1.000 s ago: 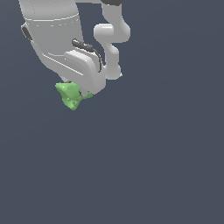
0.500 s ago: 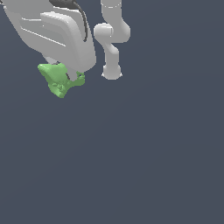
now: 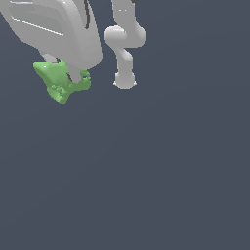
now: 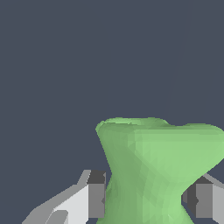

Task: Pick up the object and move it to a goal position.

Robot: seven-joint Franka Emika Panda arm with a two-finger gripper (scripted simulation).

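The object [image 3: 59,81] is a small bright green lumpy piece with a narrow waist and flared ends. It hangs under the white hand at the upper part of the exterior view's left, well above the dark floor. My gripper [image 3: 73,78] is shut on it. In the wrist view the object [image 4: 155,166] fills the space between the two fingers [image 4: 94,194], which press on its waist from either side. Most of the hand above is cut off by the frame edge.
The arm's white base and lower links [image 3: 125,53] stand behind, to the exterior view's right of the hand. A flat dark grey floor [image 3: 146,171] lies all around.
The hand has risen and moved toward the exterior view's left with the green object still held, so both look larger and closer to the camera.
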